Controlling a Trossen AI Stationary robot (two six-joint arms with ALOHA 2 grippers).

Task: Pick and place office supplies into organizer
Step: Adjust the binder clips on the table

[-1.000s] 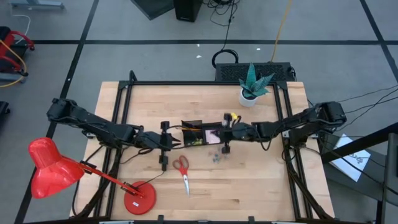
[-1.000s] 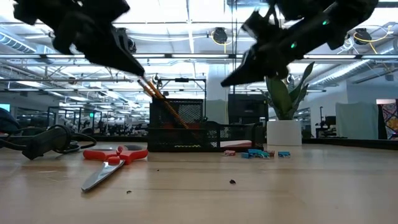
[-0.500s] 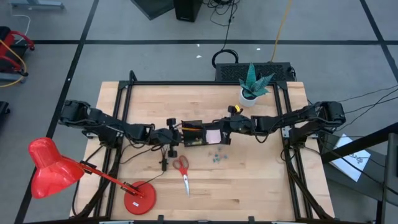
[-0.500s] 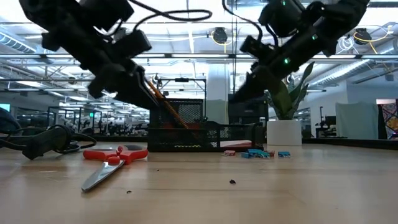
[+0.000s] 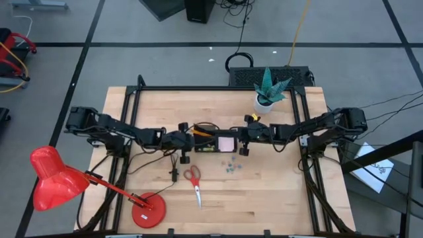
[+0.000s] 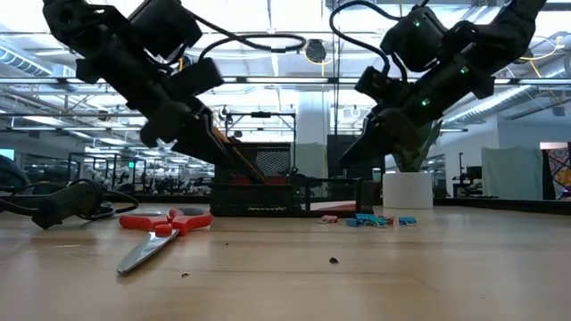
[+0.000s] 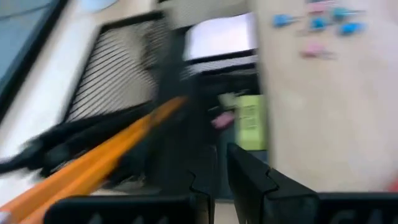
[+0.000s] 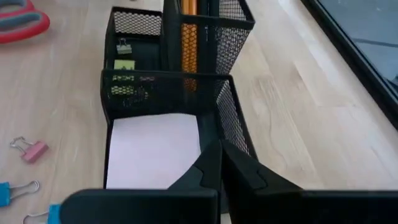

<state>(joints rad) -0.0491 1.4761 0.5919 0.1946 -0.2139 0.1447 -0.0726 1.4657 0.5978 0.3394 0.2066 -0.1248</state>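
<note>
The black mesh organizer (image 5: pixel 213 127) stands mid-table. Orange pencils (image 8: pixel 188 37) lean in its taller compartment, and a pale sticky-note pad (image 8: pixel 152 149) lies in the lower one. Red-handled scissors (image 5: pixel 193 180) and small clips (image 5: pixel 229 164) lie on the wood nearer the front edge. My left gripper (image 5: pixel 192 139) hangs at the organizer's left end beside the pencils (image 7: pixel 106 158), its fingers a narrow gap apart with nothing between them. My right gripper (image 5: pixel 237 138) is shut, just above the organizer's right wall (image 8: pixel 233 118).
A red desk lamp (image 5: pixel 56 177) stands at the front left with its base (image 5: pixel 148 213) near the scissors. A white plant pot (image 5: pixel 266 102) stands at the back right. A black cable coil (image 6: pixel 62 203) lies at the left in the low view. Bare wood lies toward the front edge.
Both grippers have sunk toward the organizer. The left one has also gone toward the table's right and far edge, up to the organizer's left end. The pencils' upper ends have shifted toward the far edge. The organizer, scissors and clips have stayed where they were.
</note>
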